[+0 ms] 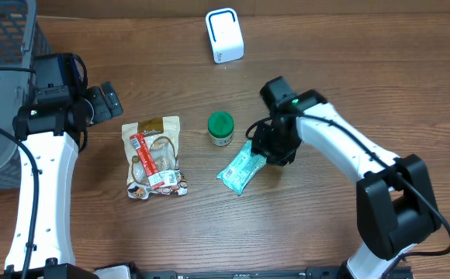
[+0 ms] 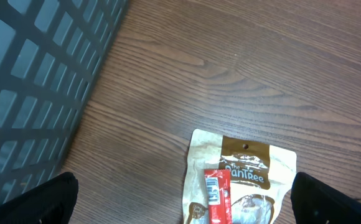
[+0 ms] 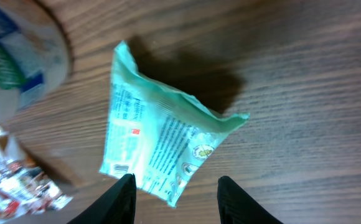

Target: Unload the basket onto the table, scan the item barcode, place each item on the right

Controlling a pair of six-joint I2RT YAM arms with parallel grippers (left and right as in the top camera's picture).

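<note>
Teal packet [image 3: 159,140] sits below right gripper's [image 3: 175,182] parted fingers [image 3: 121,202] — seemingly unpinched, wrist-view only — left gripper [image 2: 183,182] splayed.

Mint-green printed packet [image 3: 162,146], green-lidded jar [image 1: 220,124], white scanner [image 1: 224,35], brown wood-grain table [image 1: 365,77].

One white rounded box [image 1: 224,35] at upper centre, one green-lidded jar [image 1: 220,128], one teal foil packet [image 1: 241,170], one brown-and-clear snack pouch [image 1: 155,157], one grey mesh basket [image 1: 4,46] at upper left.

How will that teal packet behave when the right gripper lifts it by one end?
Probably floppy: the teal packet looks like thin, crinkled film and may droop from the right gripper. Likely light, being a slim pouch. Its smooth wrap might slip.
</note>
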